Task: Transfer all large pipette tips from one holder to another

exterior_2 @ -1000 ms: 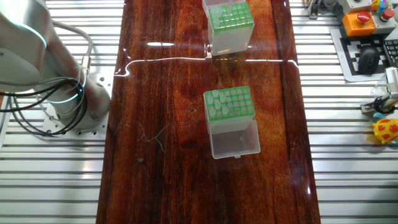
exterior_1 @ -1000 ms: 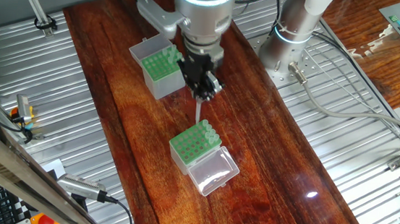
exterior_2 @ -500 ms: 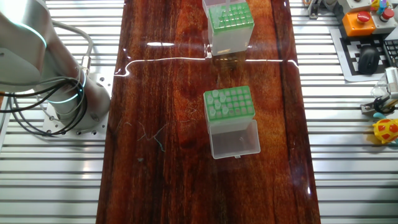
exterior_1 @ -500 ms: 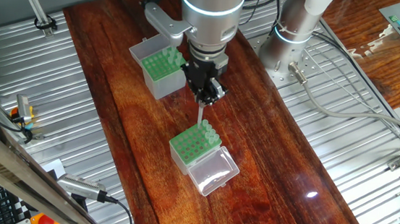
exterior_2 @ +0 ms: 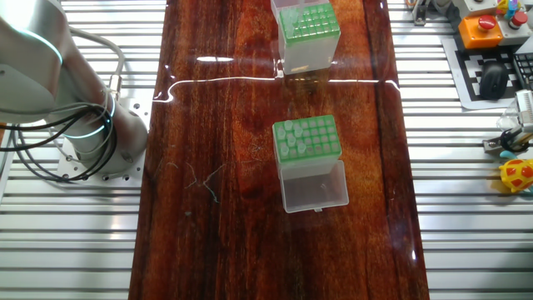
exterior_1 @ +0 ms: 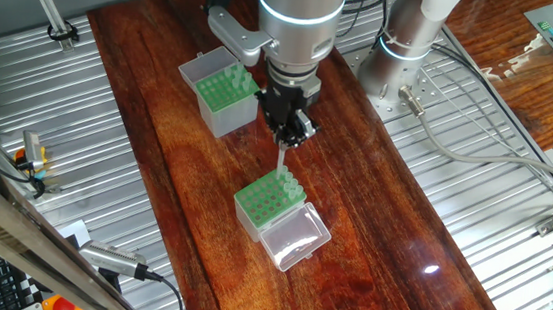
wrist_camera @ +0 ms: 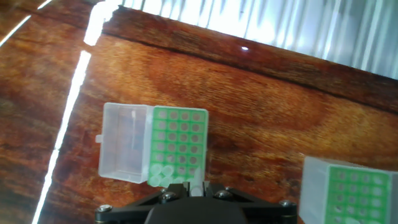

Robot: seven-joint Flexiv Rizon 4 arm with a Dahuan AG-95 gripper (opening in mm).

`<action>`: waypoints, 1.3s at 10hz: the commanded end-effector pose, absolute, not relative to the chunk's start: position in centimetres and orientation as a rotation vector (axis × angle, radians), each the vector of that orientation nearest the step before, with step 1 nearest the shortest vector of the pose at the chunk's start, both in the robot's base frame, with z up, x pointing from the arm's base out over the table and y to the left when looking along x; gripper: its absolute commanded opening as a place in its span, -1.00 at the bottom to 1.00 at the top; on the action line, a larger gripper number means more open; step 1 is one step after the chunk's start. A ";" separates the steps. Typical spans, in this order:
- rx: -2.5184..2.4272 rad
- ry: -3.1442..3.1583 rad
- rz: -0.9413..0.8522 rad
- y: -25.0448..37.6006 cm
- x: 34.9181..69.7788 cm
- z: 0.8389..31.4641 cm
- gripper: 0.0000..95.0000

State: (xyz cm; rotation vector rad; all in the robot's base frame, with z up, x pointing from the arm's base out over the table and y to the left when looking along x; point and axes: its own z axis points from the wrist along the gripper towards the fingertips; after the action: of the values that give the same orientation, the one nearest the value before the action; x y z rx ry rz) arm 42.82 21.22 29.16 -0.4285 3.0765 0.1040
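Rightward and lower now, the hand [exterior_1: 289, 139] grips one pipette tip [exterior_1: 281, 159] above the lidded box [exterior_1: 270, 203]; two boxes stand.

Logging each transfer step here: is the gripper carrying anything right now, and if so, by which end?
Yes. The gripper holds one slim pale translucent pipette tip by its upper collar end; the pointed end hangs down above the shorter green-topped box.

Bright, even light falls from overhead on my glossy dark red wooden worktop [exterior_1: 195, 168]. White glare streaks cross it at upper centre in the other fixed view and upper left in my hand view. My hand view is soft; my black claw [wrist_camera: 193, 208] blurs along the bottom edge.
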 end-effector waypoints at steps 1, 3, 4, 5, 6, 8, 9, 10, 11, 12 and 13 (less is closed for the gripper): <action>-0.422 3.075 0.101 21.4 42.7 29.0 -1.00; -0.419 3.073 0.102 21.4 42.5 28.8 -1.00; -0.420 3.073 0.101 21.5 42.5 28.8 -1.00; -0.420 3.073 0.102 21.5 42.5 28.7 -1.00; -0.420 3.072 0.102 21.5 42.4 28.7 -1.00; -0.419 3.071 0.103 21.6 42.4 28.6 -1.00; -0.417 3.071 0.103 21.7 42.3 28.5 -1.00; -0.414 3.071 0.102 21.8 42.3 28.4 -1.00; -0.412 3.071 0.102 21.9 42.3 28.4 -1.00; -0.406 3.069 0.102 22.1 42.2 28.2 -1.00; -0.405 3.069 0.102 22.1 42.1 28.1 -1.00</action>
State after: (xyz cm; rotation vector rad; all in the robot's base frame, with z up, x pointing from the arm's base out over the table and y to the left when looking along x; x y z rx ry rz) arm 42.13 22.16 27.98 -0.4048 3.0681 0.1005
